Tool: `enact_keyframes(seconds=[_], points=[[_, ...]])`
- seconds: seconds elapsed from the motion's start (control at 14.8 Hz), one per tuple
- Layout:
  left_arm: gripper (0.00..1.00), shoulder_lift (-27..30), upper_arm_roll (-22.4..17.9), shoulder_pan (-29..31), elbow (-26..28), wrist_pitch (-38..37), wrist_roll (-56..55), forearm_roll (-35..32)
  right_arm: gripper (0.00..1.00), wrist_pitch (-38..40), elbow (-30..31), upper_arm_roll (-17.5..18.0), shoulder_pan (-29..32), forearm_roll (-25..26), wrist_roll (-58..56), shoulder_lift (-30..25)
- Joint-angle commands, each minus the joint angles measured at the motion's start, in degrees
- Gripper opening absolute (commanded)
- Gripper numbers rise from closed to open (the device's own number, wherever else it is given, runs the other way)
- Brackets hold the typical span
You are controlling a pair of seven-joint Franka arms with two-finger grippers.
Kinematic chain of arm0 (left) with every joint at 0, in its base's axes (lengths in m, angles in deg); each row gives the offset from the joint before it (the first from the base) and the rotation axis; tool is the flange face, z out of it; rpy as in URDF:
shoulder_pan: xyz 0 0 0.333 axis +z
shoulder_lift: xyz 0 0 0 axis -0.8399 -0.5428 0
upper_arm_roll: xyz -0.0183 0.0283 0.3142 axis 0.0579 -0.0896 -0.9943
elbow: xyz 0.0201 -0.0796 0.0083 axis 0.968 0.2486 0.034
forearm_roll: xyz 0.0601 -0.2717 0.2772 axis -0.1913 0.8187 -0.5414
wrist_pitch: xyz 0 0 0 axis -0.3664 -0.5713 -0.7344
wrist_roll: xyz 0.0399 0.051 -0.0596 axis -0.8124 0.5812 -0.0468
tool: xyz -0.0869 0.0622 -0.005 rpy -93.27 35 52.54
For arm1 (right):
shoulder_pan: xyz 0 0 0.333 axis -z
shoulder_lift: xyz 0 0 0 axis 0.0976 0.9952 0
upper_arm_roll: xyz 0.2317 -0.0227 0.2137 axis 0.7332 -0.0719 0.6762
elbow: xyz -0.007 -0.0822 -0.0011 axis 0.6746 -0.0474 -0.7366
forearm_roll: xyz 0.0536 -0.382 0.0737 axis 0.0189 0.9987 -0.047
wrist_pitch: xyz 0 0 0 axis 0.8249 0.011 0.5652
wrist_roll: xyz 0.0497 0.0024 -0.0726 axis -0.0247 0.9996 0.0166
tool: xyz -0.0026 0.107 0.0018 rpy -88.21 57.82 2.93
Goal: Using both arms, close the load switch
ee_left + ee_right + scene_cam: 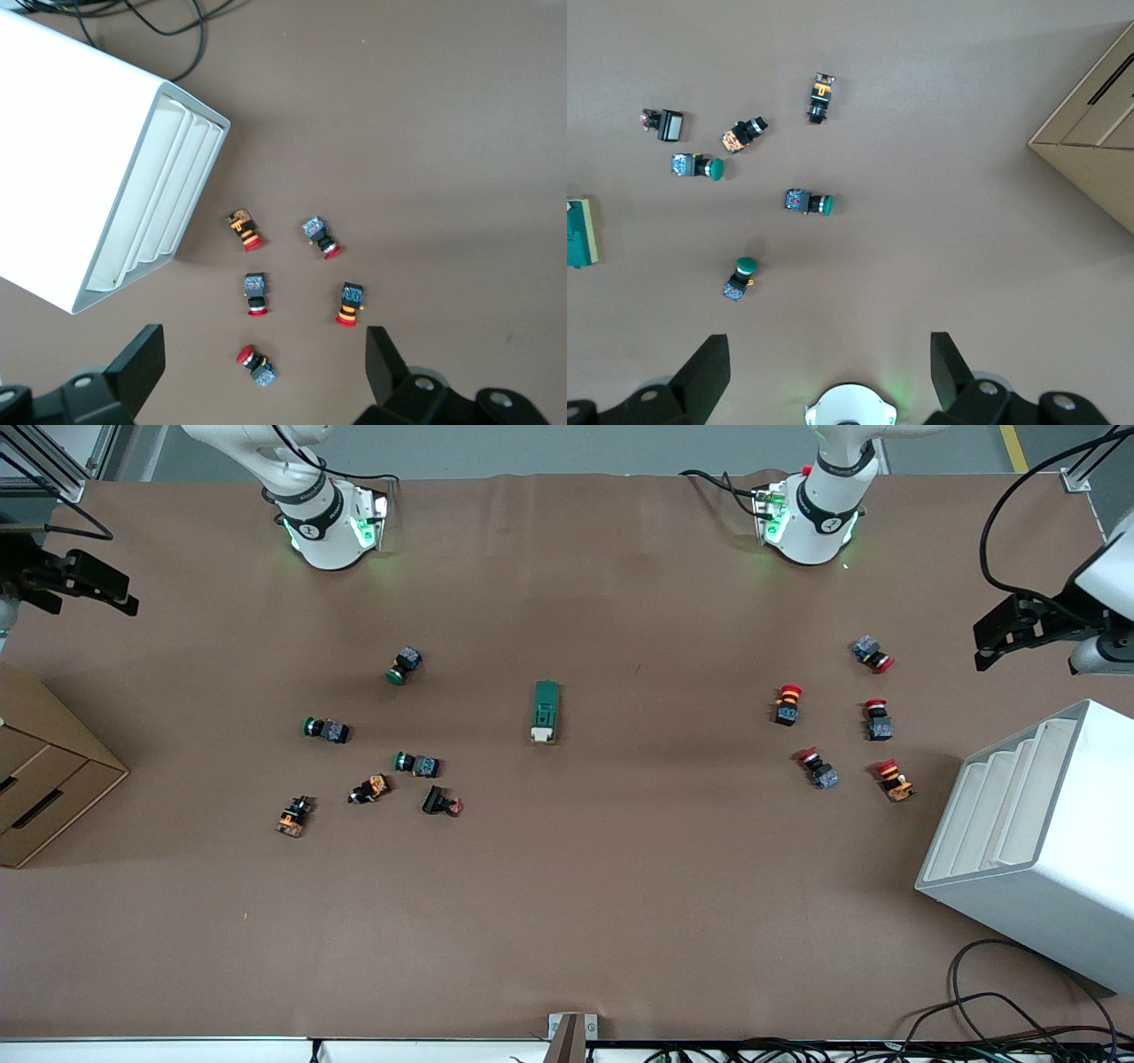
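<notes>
**Both arms move with jaws wide, switch alone at mid-bench**

Here the left jaws are spread wide with nothing between them, up over the bench at the left arm's end, above a cluster of five red buttons. The right jaws are spread just as wide and just as empty, up over the right arm's end, above the green buttons and the small orange and black parts by them. Both arms are moving, each gripper at its own edge of the front view.

The switch lies flat near the middle of the bench, about midway between the two clusters and well apart from both. Its long axis runs from 12 to 6 o'clock in the front view, dark green at the 12 o'clock end, the white piece at the 6 o'clock end, nearer the front camera. In the right wrist view only its edge shows.

From the switch, the green buttons sit around 9 o'clock and the red ones around 3 o'clock. A white slotted rack stands at about 4 o'clock, at the left arm's end, beside the red buttons. A cardboard box sits at the right arm's end, around 8 o'clock.
</notes>
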Motion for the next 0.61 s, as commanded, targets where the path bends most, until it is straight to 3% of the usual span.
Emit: enact_keyframes(seconds=[0.0, 0.2, 0.54], points=[[1.0, 1.86, -1.53, -0.71, 1.43, -2.13, 1.22, 1.84, 1.0, -1.39, 3.09, 0.06, 0.27, -1.17, 1.86, -2.92], [1.0, 5.11, -1.62, -0.62, 5.64, -2.23, -2.19, 1.58, 1.0, -2.27, 3.09, 0.15, 0.27, -1.17, 1.86, -2.84], [1.0, 5.64, -2.06, -0.27, 5.04, -2.14, -5.89, 1.75, 1.0, -4.29, 2.91, 0.15, 0.27, -0.99, 1.43, -2.84]])
